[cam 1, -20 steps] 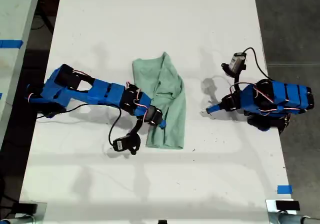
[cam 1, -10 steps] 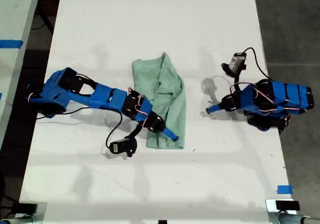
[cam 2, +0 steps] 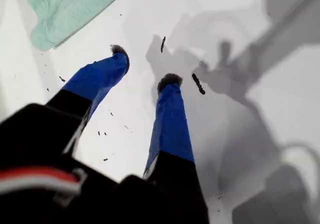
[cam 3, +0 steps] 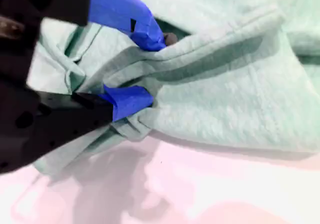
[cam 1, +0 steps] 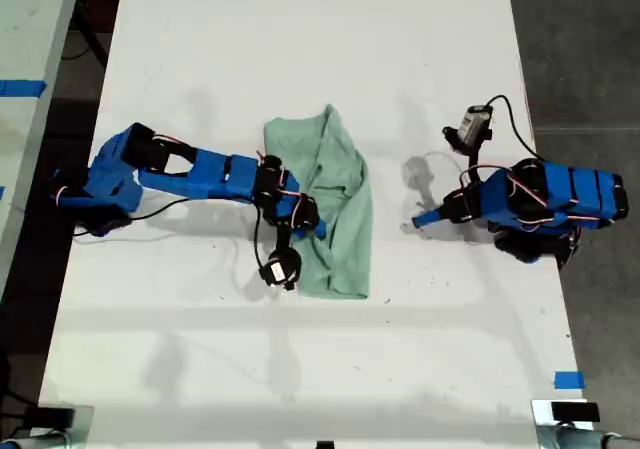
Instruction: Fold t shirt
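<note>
Mint t shirt (cam 3: pixel 220 84) bunched between my second hand (cam 3: pixel 142 67) (fingers pinching).

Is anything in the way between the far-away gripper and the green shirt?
Nothing visible is. Only bare white table lies between my first gripper and the t shirt; its jaws are open and empty. My second gripper is already pinching a fold on the shirt's other side.
</note>
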Motion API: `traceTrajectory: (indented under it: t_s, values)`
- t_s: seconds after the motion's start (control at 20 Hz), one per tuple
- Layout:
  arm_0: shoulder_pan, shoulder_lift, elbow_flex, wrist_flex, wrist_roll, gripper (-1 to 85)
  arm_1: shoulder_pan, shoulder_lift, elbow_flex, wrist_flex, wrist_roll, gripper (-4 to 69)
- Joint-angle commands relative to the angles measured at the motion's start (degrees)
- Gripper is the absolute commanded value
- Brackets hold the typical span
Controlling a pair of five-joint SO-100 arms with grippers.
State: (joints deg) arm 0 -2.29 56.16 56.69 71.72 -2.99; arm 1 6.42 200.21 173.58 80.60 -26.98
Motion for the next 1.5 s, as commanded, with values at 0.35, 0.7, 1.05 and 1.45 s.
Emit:
traceTrajectory:
  t_s: [0.35,0.7,1.05,1.45]
  values:
    - [2.02,13.27,-4.48,9.14,-1.41,15.8,0.88,0.62,2.99,-0.44,-0.26,15.6]
    - [4.39,29.36,-1.49,16.52,-3.43,15.8,0.88,0.62,2.99,-0.44,-0.18,15.4]
    - [3.16,75.23,44.38,15.47,-14.15,15.8,0.70,0.62,2.99,-0.44,-0.09,15.2]
    - [11.16,125.24,109.51,-20.74,-18.90,9.9,1.14,0.62,2.99,-0.53,0.00,15.0]
